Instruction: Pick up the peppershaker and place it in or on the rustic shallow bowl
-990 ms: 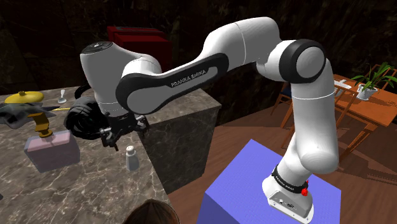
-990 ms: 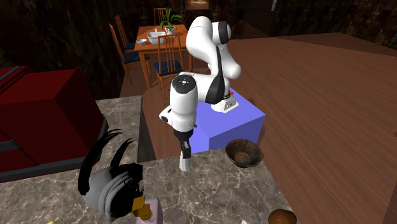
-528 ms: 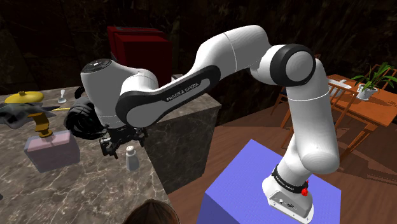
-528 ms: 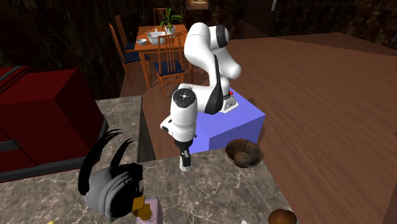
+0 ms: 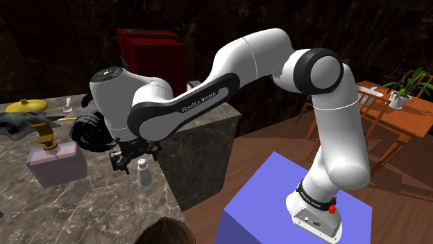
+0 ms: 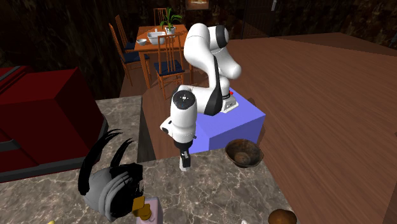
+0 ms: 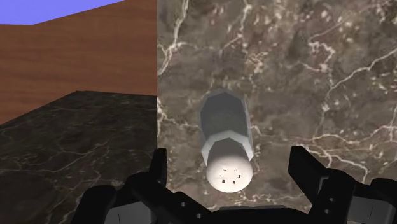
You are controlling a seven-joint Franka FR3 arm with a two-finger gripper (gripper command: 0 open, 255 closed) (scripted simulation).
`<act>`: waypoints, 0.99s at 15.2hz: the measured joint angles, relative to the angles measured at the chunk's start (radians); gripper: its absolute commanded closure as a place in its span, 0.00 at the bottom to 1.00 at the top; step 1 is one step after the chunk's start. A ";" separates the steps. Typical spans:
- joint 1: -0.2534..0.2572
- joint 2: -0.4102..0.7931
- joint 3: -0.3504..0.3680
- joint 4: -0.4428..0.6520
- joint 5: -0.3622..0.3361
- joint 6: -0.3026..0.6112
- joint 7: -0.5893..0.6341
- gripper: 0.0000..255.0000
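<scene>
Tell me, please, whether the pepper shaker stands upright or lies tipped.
Upright: the pepper shaker stands on the marble counter, holed cap pointing up.

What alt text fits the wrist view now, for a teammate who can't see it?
A pale, upright pepper shaker stands on a dark marble counter between the two black fingers of the open claw, neither touching it. Beyond the counter's edge lie a wooden floor and a corner of the blue stand.
</scene>
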 measured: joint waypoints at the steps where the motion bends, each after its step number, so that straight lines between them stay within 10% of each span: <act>1: 0.000 0.000 0.000 0.000 0.000 0.000 0.000 1.00; 15: -0.001 -0.019 0.008 0.026 0.014 -0.042 -0.011 1.00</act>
